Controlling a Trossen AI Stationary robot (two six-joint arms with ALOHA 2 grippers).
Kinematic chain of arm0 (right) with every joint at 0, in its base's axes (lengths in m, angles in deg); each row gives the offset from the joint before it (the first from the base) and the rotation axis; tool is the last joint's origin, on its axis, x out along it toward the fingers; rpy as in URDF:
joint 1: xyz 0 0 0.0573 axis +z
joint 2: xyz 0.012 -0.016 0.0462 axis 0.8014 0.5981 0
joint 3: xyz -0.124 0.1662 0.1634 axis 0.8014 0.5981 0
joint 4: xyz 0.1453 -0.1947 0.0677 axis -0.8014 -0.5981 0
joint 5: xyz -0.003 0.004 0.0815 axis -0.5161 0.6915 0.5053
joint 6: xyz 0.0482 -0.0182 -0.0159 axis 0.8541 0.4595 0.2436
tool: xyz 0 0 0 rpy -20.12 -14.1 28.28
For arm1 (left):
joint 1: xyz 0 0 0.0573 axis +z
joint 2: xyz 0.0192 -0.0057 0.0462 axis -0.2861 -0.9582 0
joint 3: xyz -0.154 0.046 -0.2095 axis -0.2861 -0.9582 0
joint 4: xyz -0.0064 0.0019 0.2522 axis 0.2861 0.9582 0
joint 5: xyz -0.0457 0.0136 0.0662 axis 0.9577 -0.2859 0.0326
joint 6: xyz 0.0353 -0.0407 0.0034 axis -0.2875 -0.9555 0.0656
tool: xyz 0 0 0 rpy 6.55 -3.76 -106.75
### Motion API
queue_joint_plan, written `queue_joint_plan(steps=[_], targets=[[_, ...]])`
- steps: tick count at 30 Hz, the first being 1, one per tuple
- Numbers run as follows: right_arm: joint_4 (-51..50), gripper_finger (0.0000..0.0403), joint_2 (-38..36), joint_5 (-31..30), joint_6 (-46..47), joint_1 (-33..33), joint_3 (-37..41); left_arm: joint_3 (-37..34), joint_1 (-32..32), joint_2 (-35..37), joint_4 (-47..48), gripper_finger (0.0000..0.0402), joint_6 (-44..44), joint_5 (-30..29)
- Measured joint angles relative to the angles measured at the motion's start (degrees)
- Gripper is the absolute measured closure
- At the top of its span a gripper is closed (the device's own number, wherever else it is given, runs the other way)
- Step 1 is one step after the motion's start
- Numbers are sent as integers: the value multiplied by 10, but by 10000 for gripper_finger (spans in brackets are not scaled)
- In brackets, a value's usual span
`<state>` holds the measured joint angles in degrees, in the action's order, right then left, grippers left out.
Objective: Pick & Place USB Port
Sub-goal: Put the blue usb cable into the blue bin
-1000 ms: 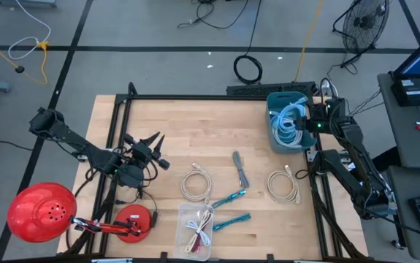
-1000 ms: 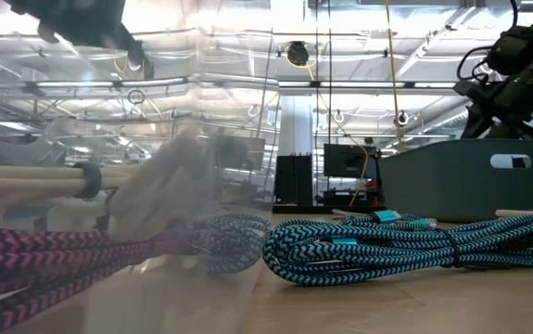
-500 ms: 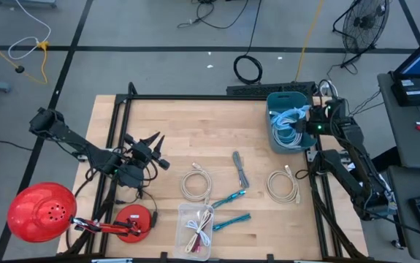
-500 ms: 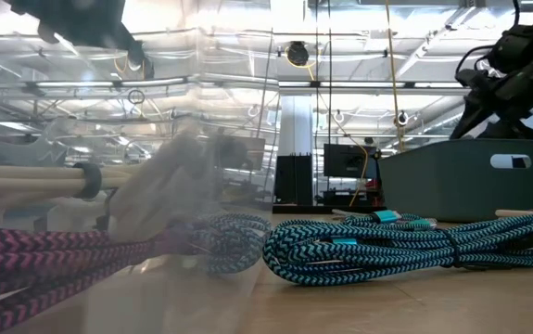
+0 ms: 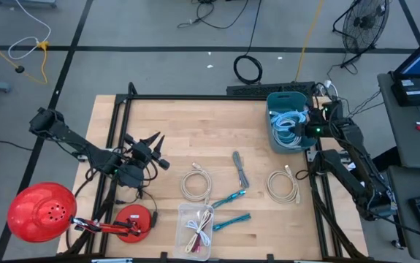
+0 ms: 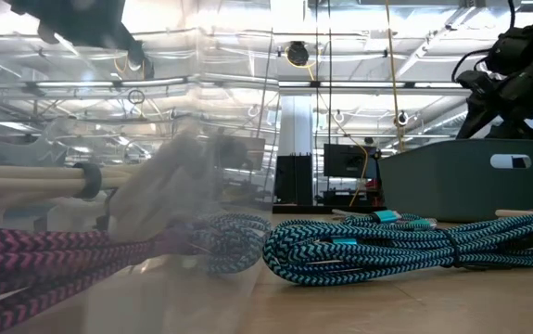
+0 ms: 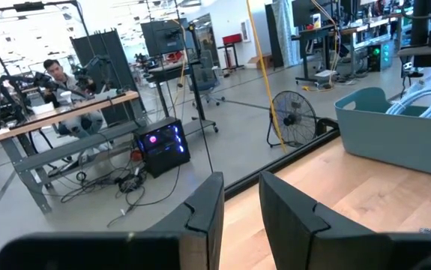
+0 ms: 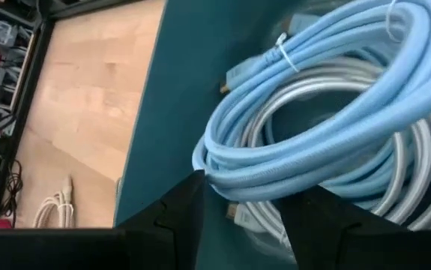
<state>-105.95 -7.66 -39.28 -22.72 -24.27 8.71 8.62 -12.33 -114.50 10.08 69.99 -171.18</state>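
Overhead, at about two o'clock on the desk (image 5: 158,124): teal bin (image 5: 286,120), holding a coil of pale blue cable (image 5: 291,123) on top of a paler whitish coil (image 8: 417,187). Right gripper (image 5: 313,120) at the bin's three o'clock rim, reaching in over the coils; fingers (image 8: 181,214) apart, with the blue coil just ahead of them and nothing clamped between. In the low view, the same arm poised above the grey-looking bin wall (image 6: 465,176).

Left gripper (image 5: 151,150) well apart at nine o'clock, off over the desk's edge frame, pointed toward the centre; fingers (image 7: 204,214) slightly apart, holding nothing.

Near the desk's centre to six o'clock: one white coiled cable (image 5: 195,183), a second white coil (image 5: 283,185) toward four o'clock, a grey cable (image 5: 240,169), two teal braided cables (image 5: 230,208), and a clear bag (image 5: 197,226) with a red-and-white cable inside. Beyond the desk at eight o'clock, a red lamp (image 5: 42,212).
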Motion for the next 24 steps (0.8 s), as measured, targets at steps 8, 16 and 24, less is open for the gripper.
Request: queue_joint_plan(steps=[8, 16, 24], targets=[[-85, 245, 0, 3, -23, 22, -1, 0, 0, 0, 0, 311, 0, 0], [-77, 245, -1, 23, -30, 38, -20, 0, 0, 0, 0, 311, -3, 9], [-19, 245, -12, 42, 3, 38, -93, 0, 0, 0, 0, 311, -3, 9]])
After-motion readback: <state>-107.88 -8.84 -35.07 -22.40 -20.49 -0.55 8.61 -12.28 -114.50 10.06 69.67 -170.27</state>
